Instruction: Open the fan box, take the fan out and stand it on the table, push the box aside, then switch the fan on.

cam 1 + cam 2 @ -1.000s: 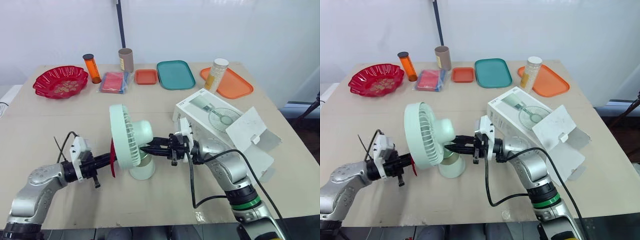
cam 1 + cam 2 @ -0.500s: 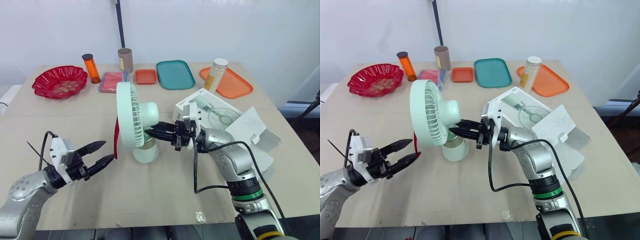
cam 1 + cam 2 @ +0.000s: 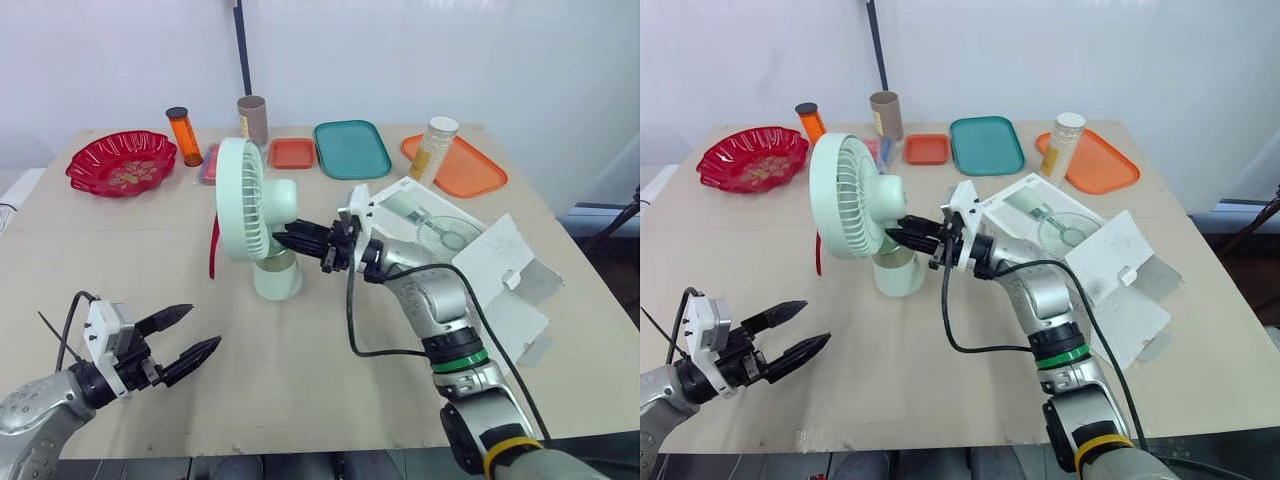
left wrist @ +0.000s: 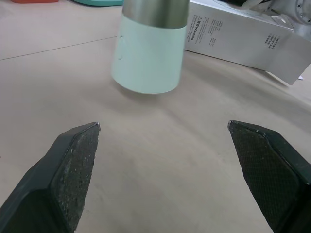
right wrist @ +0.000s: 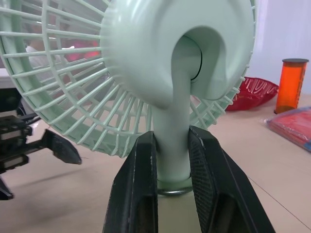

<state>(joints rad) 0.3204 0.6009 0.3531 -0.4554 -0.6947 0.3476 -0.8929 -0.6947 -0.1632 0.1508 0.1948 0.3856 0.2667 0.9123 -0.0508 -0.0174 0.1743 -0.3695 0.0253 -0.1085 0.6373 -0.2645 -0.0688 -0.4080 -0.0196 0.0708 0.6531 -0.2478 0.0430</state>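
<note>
The left gripper gaped wide and empty, at 7 o'clock from the pale green plastic desk fan, upright mid-table. The right gripper pinched the fan's neck. The white cardboard box, flap open, lay at its 3 o'clock.

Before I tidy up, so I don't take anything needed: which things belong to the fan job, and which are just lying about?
Job: fan, box, right gripper, left gripper.
Lying about: red bowl, orange bottle, brown tube, small orange tray, green tray, big orange tray, jar.
</note>
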